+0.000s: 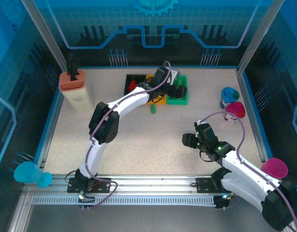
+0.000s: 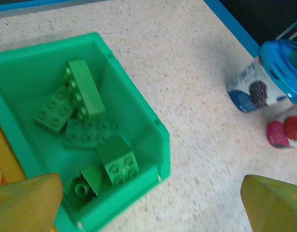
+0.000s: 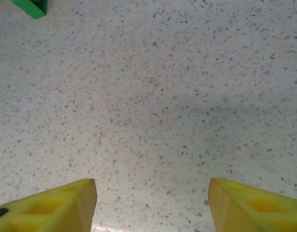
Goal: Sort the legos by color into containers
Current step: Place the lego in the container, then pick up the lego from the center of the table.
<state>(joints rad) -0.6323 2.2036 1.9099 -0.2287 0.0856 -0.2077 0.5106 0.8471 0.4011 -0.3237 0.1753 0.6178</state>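
Note:
My left gripper [image 2: 153, 205] hangs open over the near corner of the green bin [image 2: 153, 130], with nothing between its yellow fingers [image 2: 27, 198]. Several green legos [image 2: 83, 89] lie inside that bin. In the top view the left gripper [image 1: 176, 89] covers part of the green bin [image 1: 179, 100], the arm hides most of the yellow bin [image 1: 158, 100], and red legos [image 1: 132, 86] show in the black bin [image 1: 129, 79]. One green lego [image 1: 152, 109] lies loose on the table. My right gripper [image 3: 152, 205] is open above bare table, and a green lego [image 3: 30, 7] lies far ahead of it.
A blue cup [image 1: 230, 95] and a magenta cup [image 1: 234, 111] stand at the right, well apart from the green bin in the left wrist view. A salmon slotted holder [image 1: 72, 83] stands at the back left. The right gripper [image 1: 189, 140] sits mid-right.

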